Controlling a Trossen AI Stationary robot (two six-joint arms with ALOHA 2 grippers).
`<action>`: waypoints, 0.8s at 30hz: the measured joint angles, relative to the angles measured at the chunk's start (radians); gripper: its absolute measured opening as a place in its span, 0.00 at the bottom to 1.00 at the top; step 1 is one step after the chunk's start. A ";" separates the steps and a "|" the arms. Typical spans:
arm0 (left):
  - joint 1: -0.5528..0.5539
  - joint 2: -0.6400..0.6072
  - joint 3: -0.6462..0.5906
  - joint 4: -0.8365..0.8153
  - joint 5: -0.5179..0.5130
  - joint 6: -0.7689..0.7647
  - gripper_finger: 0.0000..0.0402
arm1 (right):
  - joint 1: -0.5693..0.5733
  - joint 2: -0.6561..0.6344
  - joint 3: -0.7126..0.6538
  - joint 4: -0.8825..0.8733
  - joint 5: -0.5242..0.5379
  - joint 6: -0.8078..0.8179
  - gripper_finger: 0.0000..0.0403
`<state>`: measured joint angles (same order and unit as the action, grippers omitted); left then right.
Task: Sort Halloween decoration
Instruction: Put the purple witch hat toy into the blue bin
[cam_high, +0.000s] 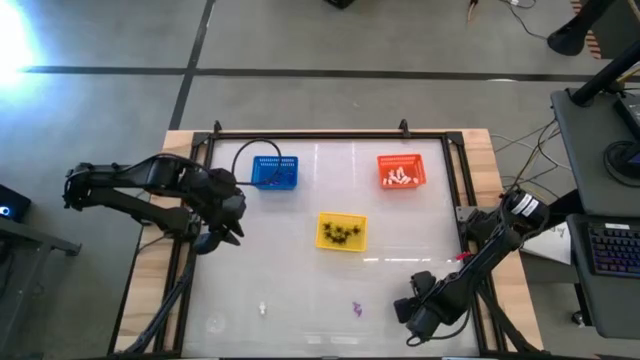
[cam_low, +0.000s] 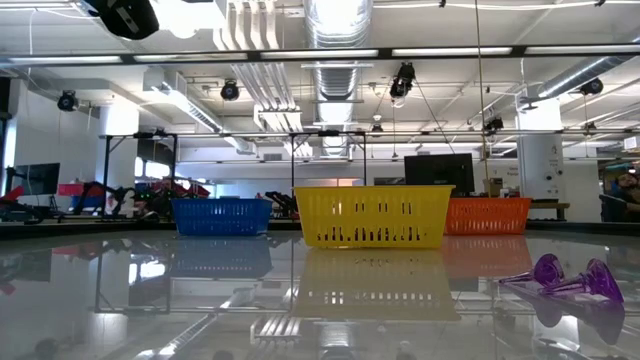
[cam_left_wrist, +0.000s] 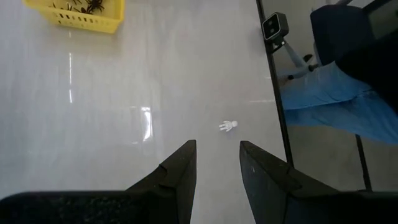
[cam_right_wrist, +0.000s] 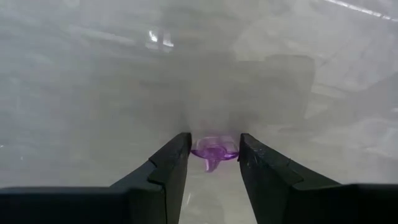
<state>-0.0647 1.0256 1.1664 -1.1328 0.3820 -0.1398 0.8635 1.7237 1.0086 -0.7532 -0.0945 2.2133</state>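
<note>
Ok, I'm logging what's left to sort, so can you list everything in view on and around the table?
blue basket: one, blue, far left of the table; dark bits inside, too small to identify
orange basket: one, orange, far right; white trinkets inside
yellow basket: one, yellow, centre; black spider trinkets inside
purple trinkets: at least two, purple, loose near the front edge, one between the right gripper's fingers
white trinket: one, white, loose near the front left
table: one, glossy white top, dark frame
left gripper: dark, open, above the table's left side
right gripper: dark, open, low at the front right, fingers either side of a purple trinket
</note>
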 joint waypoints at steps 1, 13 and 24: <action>0.000 0.000 0.000 0.000 0.000 -0.001 0.26 | 0.000 -0.001 -0.006 0.006 -0.005 0.004 0.34; 0.000 0.000 0.000 0.014 -0.002 -0.005 0.26 | 0.003 -0.003 0.024 0.010 -0.035 -0.001 0.13; 0.000 -0.008 0.000 0.020 -0.002 -0.005 0.26 | 0.010 -0.022 0.018 0.005 -0.017 0.002 0.02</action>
<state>-0.0647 1.0174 1.1664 -1.1133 0.3797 -0.1444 0.8730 1.7018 1.0267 -0.7479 -0.1116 2.2156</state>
